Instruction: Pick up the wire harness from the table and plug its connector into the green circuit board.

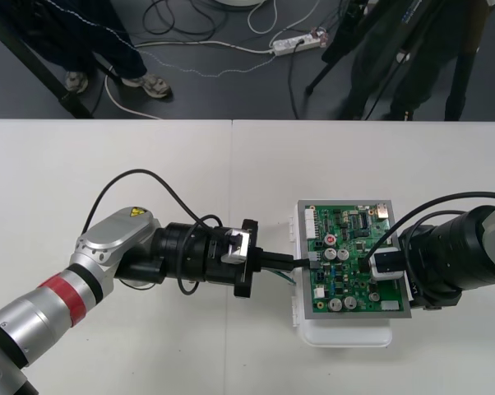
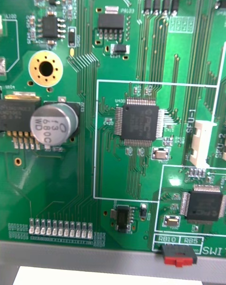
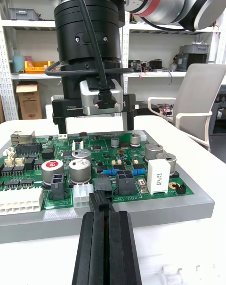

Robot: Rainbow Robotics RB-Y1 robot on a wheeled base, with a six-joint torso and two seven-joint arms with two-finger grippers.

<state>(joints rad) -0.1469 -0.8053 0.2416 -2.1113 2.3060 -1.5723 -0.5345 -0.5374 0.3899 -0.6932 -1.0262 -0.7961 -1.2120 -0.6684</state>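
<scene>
Black fingers point(image 3: 94, 247) of the left gripper point(image 1: 290, 262) clamp the plug point(image 3: 100, 201), aimed right at the green circuit board's point(image 1: 352, 240) left edge. The right gripper point(image 1: 386, 265), spread wide, stands over it.

Most of the harness wires point(image 1: 287, 278) are being covered by the left gripper point(image 1: 301, 262); only a short green/black bit is being left showing just near of it. The plug point(image 3: 100, 199) is being pinched betw. the closed fingertips point(image 3: 93, 219) at the left edge of the board point(image 1: 346, 239), w/ its mating face being blocked, so whether it's seated can't be told. From above, the tips of the right gripper point(image 1: 386, 267) are being masked by its own camera & body. The left arm point(image 1: 58, 296) is being cut off at the near-left corner, the right arm point(image 1: 469, 247) at the right edge. The white base point(image 1: 346, 336) is being largely hidden under the board.
</scene>
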